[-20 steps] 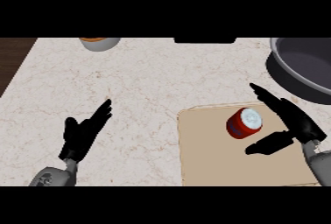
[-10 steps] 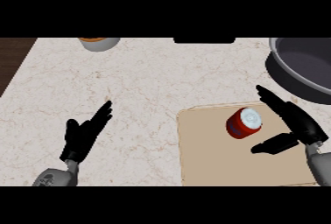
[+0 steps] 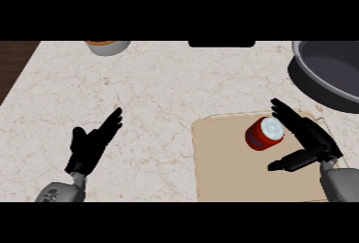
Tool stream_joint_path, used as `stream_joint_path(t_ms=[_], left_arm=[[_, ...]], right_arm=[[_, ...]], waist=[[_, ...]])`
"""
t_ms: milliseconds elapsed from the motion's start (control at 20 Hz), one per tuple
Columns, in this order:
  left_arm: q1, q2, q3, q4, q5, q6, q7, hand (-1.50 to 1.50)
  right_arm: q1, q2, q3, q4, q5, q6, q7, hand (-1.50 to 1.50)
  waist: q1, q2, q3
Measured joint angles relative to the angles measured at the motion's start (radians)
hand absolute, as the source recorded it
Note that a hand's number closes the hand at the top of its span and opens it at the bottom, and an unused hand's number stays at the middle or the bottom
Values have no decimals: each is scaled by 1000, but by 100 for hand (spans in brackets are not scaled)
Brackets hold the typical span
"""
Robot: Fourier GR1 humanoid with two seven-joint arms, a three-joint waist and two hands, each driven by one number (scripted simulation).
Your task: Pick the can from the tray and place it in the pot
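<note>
A red can (image 3: pixel 264 134) with a white top lies on the beige tray (image 3: pixel 224 166) at the lower right. My right hand (image 3: pixel 308 140) is just right of the can, fingers straight and thumb spread, open around it without closing. The dark grey pot (image 3: pixel 328 73) stands at the upper right, beyond the tray. Over the bare counter at the lower left, my left hand (image 3: pixel 91 144) rests open with its fingers pointing up.
A grey cup with orange contents (image 3: pixel 107 46) sits at the counter's far edge, upper left. A dark brown strip (image 3: pixel 13 61) marks the counter's left edge. A black object (image 3: pixel 222 43) sits at the top middle.
My right hand has slid slightly toward the can, fingers now beside its right side. The can, tray and left hand have stayed put.
</note>
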Motion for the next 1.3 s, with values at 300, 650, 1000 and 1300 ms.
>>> stream_joint_path(t_ms=[300,650,1000,1300], left_arm=[[3,-23,30,24,-29,-20,-29,0],[2,-40,39,12,-45,-33,-9,0],[14,-37,55,-20,-40,-51,16,0],[-5,-42,62,-25,-47,-54,30,0]], right_arm=[[-38,68,-33,130,18,30,-55,-150],[-79,100,-14,266,156,-21,-274,150],[-105,119,-58,361,131,16,-382,150],[-105,-1,-134,471,109,119,-546,150]], waist=[[0,0,0],[-4,-11,-12],[-3,-15,-15],[3,-2,-5]])
